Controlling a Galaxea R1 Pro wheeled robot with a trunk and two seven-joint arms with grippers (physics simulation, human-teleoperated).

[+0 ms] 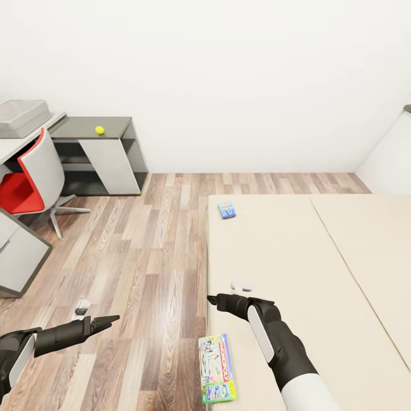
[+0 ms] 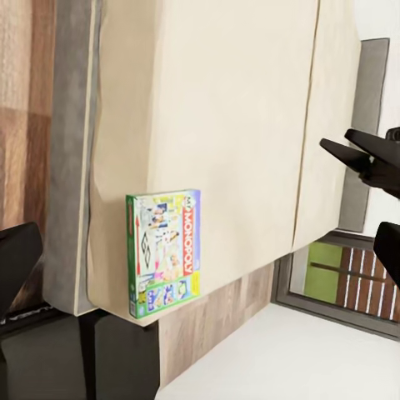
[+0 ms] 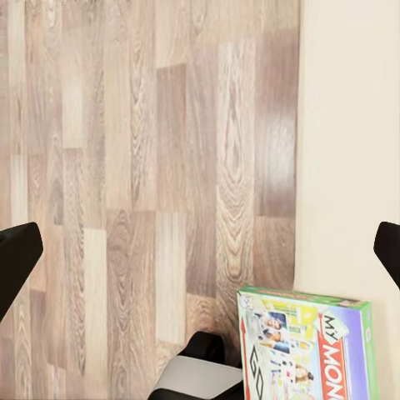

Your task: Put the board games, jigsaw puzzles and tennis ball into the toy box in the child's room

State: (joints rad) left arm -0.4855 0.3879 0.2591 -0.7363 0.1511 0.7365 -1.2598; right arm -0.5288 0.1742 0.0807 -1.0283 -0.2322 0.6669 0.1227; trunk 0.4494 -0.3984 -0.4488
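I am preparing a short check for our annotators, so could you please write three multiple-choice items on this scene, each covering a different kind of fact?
1. Where does the tennis ball lie?
A. on the dark grey cabinet
B. on the bed
C. on the floor

2. How many board games lie on the bed?
A. one
B. two
C. three

3. What do the grippers hold?
A. a game each
B. the ball
C. nothing

Answers:
1 A, the ball sits on the cabinet top.
2 B, the Monopoly box and the small blue box.
3 C, the left gripper and right gripper are empty.

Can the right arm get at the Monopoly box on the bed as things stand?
Probably yes. The Monopoly box lies flat at the bed's near edge, close beside the right end effector, with nothing lying on it or between them.
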